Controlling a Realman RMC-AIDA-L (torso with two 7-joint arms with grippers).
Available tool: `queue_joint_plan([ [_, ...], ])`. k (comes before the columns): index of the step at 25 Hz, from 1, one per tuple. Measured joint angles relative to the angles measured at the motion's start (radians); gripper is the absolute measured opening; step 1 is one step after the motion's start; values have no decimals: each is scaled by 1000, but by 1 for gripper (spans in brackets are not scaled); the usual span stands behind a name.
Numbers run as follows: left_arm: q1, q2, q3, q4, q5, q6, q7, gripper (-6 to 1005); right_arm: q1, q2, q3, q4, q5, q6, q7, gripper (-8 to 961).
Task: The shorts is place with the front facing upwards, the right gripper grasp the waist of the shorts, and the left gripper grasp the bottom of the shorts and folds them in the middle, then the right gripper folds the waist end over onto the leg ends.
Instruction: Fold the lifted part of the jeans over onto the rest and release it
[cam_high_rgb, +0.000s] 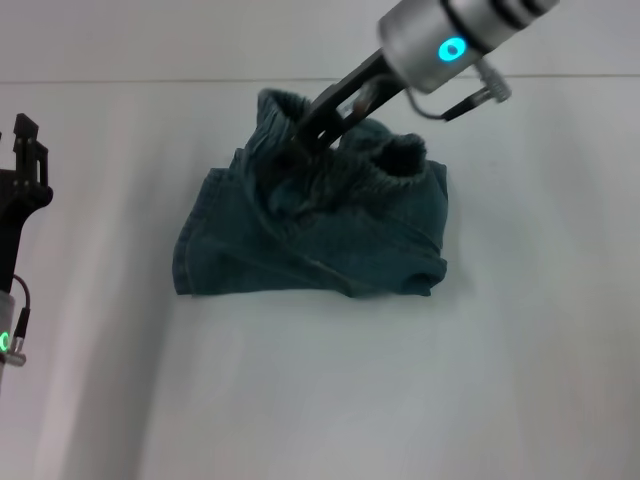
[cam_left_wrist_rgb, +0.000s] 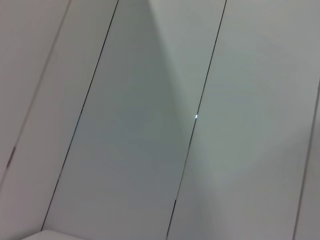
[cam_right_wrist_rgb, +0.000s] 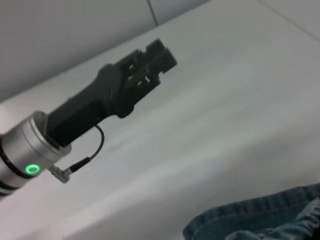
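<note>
1. Centrally, the shorts (cam_high_rgb: 310, 235) are seen in the head view as a crumpled blue-green heap on the white table (cam_high_rgb: 420, 400), spread from about the middle toward 12 o'clock.
2. The gathered waistband (cam_high_rgb: 395, 165) is bunched along the far edge of the heap, between 12 and 1 o'clock from its middle, with a second raised fold at about 11 o'clock.
3. The flatter denim is laid toward 6 and 8 o'clock, ending in a straight folded edge at the near side; the leg ends cannot be told apart in the folds.
4. The right gripper (cam_high_rgb: 303, 137) is reached in from 1 o'clock, below a silver cuff (cam_high_rgb: 430, 45) with a cyan light, and its black fingers are pinched on the raised denim at the far left of the waistband.
5. The fabric under those fingers is pulled up above the rest of the heap.
6. The left gripper (cam_high_rgb: 25, 150) is held at 9 o'clock at the frame's edge, well apart from the shorts; whether its fingers are spread or pressed together cannot be told.
7. In the right wrist view, the left gripper (cam_right_wrist_rgb: 152, 62) is shown above bare table, with a green-lit cuff (cam_right_wrist_rgb: 30, 150), and a corner of the shorts (cam_right_wrist_rgb: 260, 217) is seen near the frame's edge.
8. In the left wrist view only pale wall panels (cam_left_wrist_rgb: 150, 125) with thin dark seams are shown.
</note>
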Motion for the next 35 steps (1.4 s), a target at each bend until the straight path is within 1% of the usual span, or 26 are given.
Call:
queue_joint_plan([
  [1, 2, 0, 1, 0, 0, 0, 0, 437, 2, 5, -13, 1, 0, 12, 2, 117],
  [3, 6, -1, 3, 0, 0, 0, 0, 440, 5, 9, -24, 1, 0, 26, 3, 117],
  [5, 7, -1, 4, 0, 1, -2, -1, 443, 9, 12, -35, 2, 0, 44, 3, 172],
  [11, 8, -1, 4, 4, 1, -10, -1, 451, 24, 16, -37, 3, 0, 59, -9, 395],
  [15, 1, 1, 4, 5, 1, -29, -1, 457, 35, 17, -45, 0, -2, 50, -10, 573],
  [20, -5, 3, 4, 6, 1, -40, -2, 464, 72, 6, -114, -10, -30, 22, 49, 773],
  [22, -6, 3, 4, 7, 1, -40, -1, 466, 91, 8, -123, -12, -71, 8, 64, 850],
  [27, -9, 4, 4, 7, 0, -50, 2, 473, 125, 24, -127, -25, -175, -15, 73, 904],
  [32, -8, 3, 4, 15, 0, -51, -1, 480, 122, 23, -127, -27, -184, -34, 69, 958],
  [35, -7, 3, 2, 17, 0, -56, -2, 484, 105, 18, -121, -51, -180, -64, 62, 959],
])
